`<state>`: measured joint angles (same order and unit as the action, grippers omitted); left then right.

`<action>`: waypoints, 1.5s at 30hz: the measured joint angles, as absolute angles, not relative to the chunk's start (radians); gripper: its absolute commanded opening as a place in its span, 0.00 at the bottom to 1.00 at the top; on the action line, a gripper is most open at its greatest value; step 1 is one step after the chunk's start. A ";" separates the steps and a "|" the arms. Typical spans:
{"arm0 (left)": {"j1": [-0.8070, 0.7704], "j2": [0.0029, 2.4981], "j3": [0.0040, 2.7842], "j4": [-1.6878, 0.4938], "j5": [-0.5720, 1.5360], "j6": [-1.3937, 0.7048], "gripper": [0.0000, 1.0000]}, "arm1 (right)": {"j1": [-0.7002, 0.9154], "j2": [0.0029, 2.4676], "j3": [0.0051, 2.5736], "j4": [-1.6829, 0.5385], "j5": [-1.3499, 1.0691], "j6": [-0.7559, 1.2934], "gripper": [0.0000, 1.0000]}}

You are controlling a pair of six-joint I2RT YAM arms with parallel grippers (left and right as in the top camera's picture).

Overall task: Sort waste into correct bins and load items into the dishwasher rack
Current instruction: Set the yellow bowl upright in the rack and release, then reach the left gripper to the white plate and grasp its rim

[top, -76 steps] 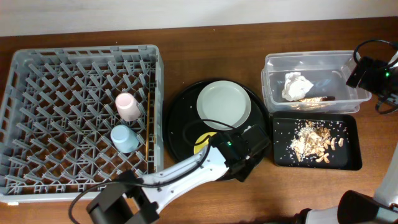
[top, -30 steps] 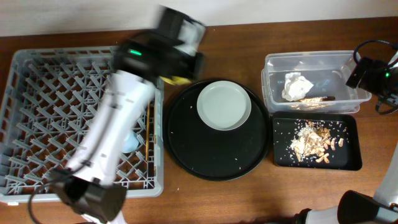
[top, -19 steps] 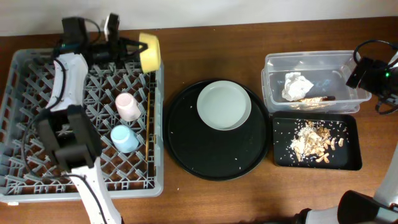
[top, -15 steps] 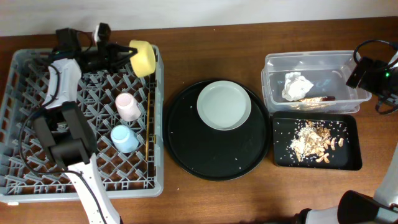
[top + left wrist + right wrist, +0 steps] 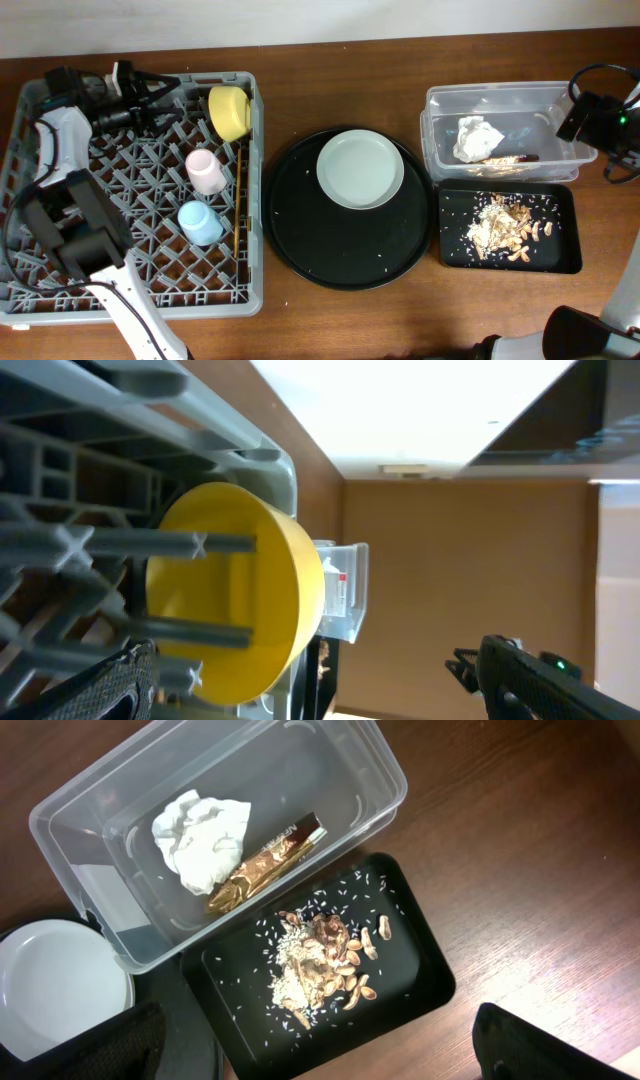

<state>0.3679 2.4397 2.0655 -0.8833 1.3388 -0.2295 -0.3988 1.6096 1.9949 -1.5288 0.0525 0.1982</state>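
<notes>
The small yellow bowl (image 5: 229, 112) stands on its edge among the pegs in the far right corner of the grey dishwasher rack (image 5: 60, 250). My left gripper (image 5: 170, 100) is just left of it, open and apart from it; in the left wrist view the bowl (image 5: 240, 600) is free between the wide-set fingers. A pink cup (image 5: 205, 172), a light blue cup (image 5: 200, 222) and chopsticks (image 5: 238, 200) are in the rack. The pale plate (image 5: 360, 168) lies on the round black tray. My right gripper (image 5: 318, 1055) hovers open above the bins, holding nothing.
The clear tub (image 5: 500, 100) holds a white napkin (image 5: 478, 138) and a gold wrapper (image 5: 503, 160). In front of it, the shallow black tray (image 5: 560, 255) holds tan food scraps (image 5: 505, 225). The round black tray (image 5: 330, 250) sits between rack and bins.
My left gripper carried the yellow bowl to the rack's far right corner, opened and let it go there, then drew back to the left. The right arm has not moved.
</notes>
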 measured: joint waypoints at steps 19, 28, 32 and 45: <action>-0.213 2.138 2.068 -0.986 0.097 -0.221 0.01 | -0.399 1.610 1.995 -1.530 0.052 0.198 0.99; -0.121 2.251 2.084 -1.074 -0.046 -0.221 0.00 | -0.399 1.610 1.995 -1.530 0.052 0.199 0.99; -0.026 2.215 2.204 -1.258 -0.132 -0.239 0.06 | -0.399 1.610 1.995 -1.530 0.053 0.197 0.99; -0.545 2.051 2.295 -1.332 0.103 -0.266 0.65 | -0.399 1.610 1.995 -1.530 0.053 0.199 0.99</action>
<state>-0.5446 2.0514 2.2948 -1.3323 0.1028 -0.2657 -0.3988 1.6096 1.9949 -1.5295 0.0528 0.1986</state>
